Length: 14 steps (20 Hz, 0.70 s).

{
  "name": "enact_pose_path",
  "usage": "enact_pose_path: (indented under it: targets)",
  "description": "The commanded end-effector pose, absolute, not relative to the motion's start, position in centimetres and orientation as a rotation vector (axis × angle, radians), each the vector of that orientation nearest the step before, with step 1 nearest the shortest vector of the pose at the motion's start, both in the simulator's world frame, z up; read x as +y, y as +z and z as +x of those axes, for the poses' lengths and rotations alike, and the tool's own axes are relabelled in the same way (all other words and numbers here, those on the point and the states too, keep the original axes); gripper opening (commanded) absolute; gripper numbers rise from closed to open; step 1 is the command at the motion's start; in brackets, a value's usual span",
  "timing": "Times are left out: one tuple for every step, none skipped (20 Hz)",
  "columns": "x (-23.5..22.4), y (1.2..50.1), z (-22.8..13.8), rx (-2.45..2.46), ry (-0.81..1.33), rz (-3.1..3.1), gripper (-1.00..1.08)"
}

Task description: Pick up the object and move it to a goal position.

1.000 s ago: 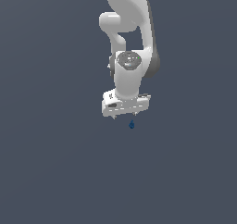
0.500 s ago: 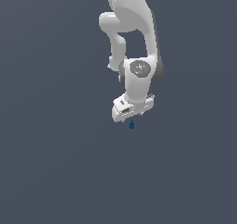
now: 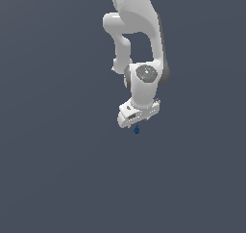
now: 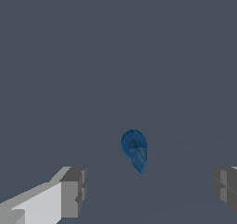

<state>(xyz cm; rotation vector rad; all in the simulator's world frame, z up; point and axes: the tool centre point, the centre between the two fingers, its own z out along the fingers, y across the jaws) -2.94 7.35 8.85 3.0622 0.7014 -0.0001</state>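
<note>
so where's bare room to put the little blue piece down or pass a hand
Bare grey surface lies on every side of the blue piece; nothing else stands on it. The only crowded spot is right at the piece, where the open gripper hangs over it, one finger on each side and neither touching it.

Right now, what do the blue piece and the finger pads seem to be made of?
The blue piece looks like glossy moulded plastic, judging by its smooth shading; a render leaves this open. The finger pads look like matte grey blocks, perhaps rubber. The hand is open.
</note>
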Motion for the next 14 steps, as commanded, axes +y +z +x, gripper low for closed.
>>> enact_pose_path:
  targets:
    - [7.4, 8.1, -3.0, 0.703, -0.001, 3.062, 1.00]
    - [7.4, 7.7, -3.0, 0.704, -0.001, 3.062, 1.00]
    - [7.4, 7.2, -3.0, 0.705, -0.001, 3.061, 1.00]
    - [7.4, 6.6, -3.1, 0.706, -0.001, 3.061, 1.00]
    - [7.4, 6.1, -3.1, 0.708, -0.001, 3.061, 1.00]
    - [7.4, 5.6, -3.1, 0.709, -0.001, 3.061, 1.00]
    - [7.4, 5.2, -3.1, 0.710, 0.000, 3.061, 1.00]
    - [7.4, 4.9, -3.1, 0.710, 0.000, 3.061, 1.00]
    - [7.4, 4.6, -3.1, 0.711, 0.000, 3.060, 1.00]
    - [7.4, 4.4, -3.1, 0.711, 0.000, 3.060, 1.00]
    - [7.4, 4.3, -3.0, 0.711, 0.000, 3.060, 1.00]
    - [7.4, 4.2, -3.0, 0.711, 0.000, 3.060, 1.00]
    - [7.4, 4.2, -3.0, 0.711, 0.000, 3.060, 1.00]
    - [7.4, 4.2, -3.0, 0.711, 0.000, 3.060, -1.00]
